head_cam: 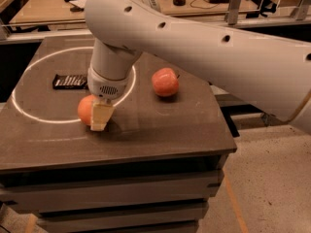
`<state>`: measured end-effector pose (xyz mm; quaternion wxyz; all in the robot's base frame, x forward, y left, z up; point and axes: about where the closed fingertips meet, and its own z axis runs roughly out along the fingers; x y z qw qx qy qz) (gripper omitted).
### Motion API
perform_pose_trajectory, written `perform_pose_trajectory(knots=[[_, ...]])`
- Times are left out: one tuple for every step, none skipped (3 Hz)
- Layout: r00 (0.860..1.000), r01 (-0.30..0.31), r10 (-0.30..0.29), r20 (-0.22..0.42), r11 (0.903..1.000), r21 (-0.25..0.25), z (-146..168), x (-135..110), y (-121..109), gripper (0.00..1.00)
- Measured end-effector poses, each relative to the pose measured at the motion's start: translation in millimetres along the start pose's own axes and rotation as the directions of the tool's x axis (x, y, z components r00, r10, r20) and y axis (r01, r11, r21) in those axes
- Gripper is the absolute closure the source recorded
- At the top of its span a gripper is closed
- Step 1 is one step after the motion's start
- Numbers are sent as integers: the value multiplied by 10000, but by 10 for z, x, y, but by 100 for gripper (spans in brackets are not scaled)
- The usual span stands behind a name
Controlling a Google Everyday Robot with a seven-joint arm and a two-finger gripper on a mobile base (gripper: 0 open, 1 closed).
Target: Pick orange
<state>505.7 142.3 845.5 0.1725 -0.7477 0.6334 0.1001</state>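
Orange (85, 109) position, camera view: we found the fruit resting on the dark tabletop (160, 130), left of centre, on the near arc of the white ring (53, 121) marked on that surface. The gripper (100, 119) hung down at a slant from the white arm (204, 42), low over the tabletop, with its cream-coloured end overlapping the right side of the orange. We could not tell from this view how far the gripper was open, nor whether it had hold of anything. Contact with the orange looked likely but was not confirmed. A redder apple (165, 81) with a stem lay well apart to the right, and a dark wrapped snack bar (71, 81) lay behind the orange inside the ring. Neither was touched.

Step in hand, as we judged it: final approach and seating at the orange, before any lift. The next move called for the following:
1. Centre the gripper across the widest part of the orange.
2. Close firmly, since a smooth round fruit can roll out.
3. Lift vertically, clear of the apple.
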Motion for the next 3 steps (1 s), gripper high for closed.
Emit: perform_pose_trajectory(knots=[[9989, -178, 169, 440, 9996, 202, -254, 48, -83, 98], [9833, -470, 413, 1772, 9985, 283, -675, 102, -157, 100], [9797, -485, 428, 1957, 9985, 242, -716, 62, -139, 100]])
